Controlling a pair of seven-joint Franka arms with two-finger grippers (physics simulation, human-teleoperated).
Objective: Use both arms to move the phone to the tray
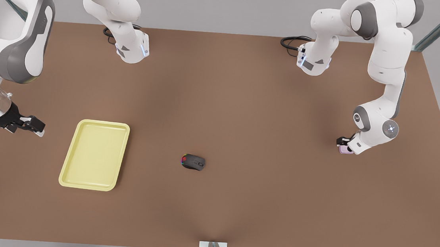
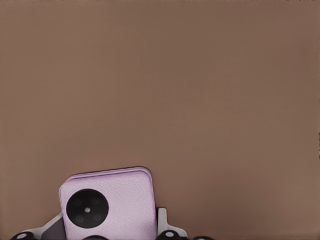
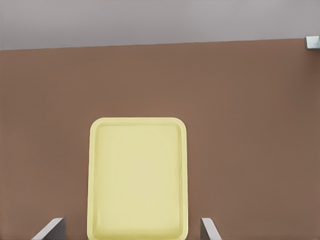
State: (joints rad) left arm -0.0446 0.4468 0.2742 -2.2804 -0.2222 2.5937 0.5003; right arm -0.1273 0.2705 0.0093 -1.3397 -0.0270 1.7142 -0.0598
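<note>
A plain brown tabletop (image 1: 245, 102) under grey walls carries everything. At the front view's right, the left gripper (image 1: 344, 145) is down at the table, its fingers (image 2: 162, 222) closed on the small pale pink-lilac phone (image 2: 110, 202), whose round black lens faces up. At the front view's left, the right gripper (image 1: 30, 126) waits beside the pale yellow shallow rectangular tray (image 1: 94, 154), fingers (image 3: 209, 230) spread apart, holding nothing. A black computer mouse with coloured lights (image 1: 193, 162) lies between tray and phone.

Lilac phone (image 2: 112, 205) — yellow tray (image 1: 95, 154)
</note>
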